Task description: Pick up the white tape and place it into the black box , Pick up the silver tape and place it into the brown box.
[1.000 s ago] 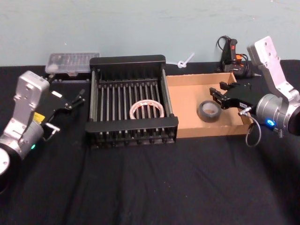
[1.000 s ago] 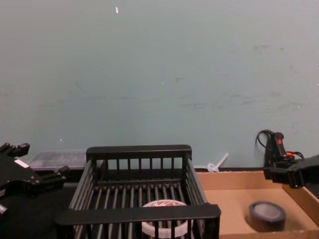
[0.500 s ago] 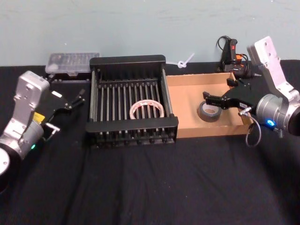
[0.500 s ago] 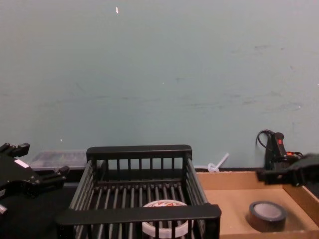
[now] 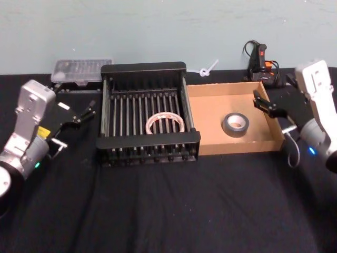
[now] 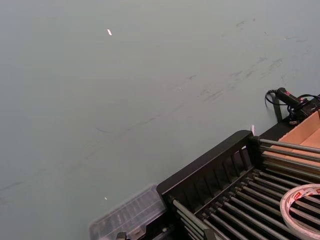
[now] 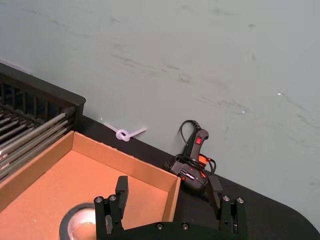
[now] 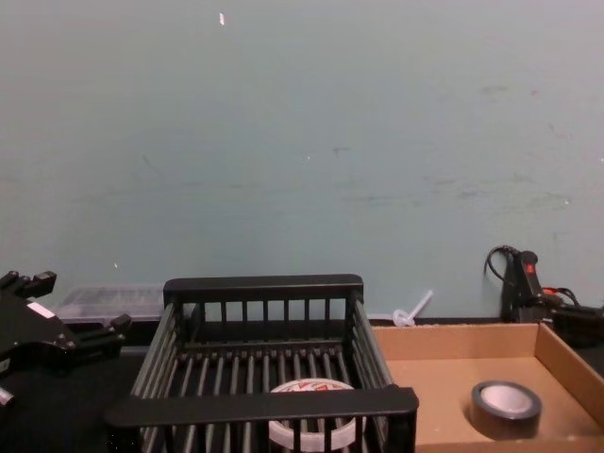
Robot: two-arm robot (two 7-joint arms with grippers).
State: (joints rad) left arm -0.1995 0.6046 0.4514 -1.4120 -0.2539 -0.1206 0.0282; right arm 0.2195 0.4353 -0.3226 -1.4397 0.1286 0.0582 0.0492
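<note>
The white tape (image 5: 165,123) lies flat on the barred floor of the black box (image 5: 147,140), and it shows again in the chest view (image 8: 311,387) and the left wrist view (image 6: 302,202). On the floor of the brown box (image 5: 210,113) lies the silver tape (image 5: 235,124), free of any grip. My right gripper (image 5: 273,90) hangs open at that box's right wall, apart from the roll; its wrist view has the gripper (image 7: 169,185) above the box's far corner and the silver tape (image 7: 70,226) nearer. My left gripper (image 5: 88,109) stands open to the left of the black box.
A clear plastic case (image 5: 81,69) sits behind the black box's left corner. A black glue gun (image 5: 259,57) with its cable and a white zip tie (image 5: 208,68) lie behind the brown box. Black cloth covers the table in front.
My right gripper opened over the silver tape, left it on the brown box's floor, and drew back to the right past the box wall. The left arm has not moved.
</note>
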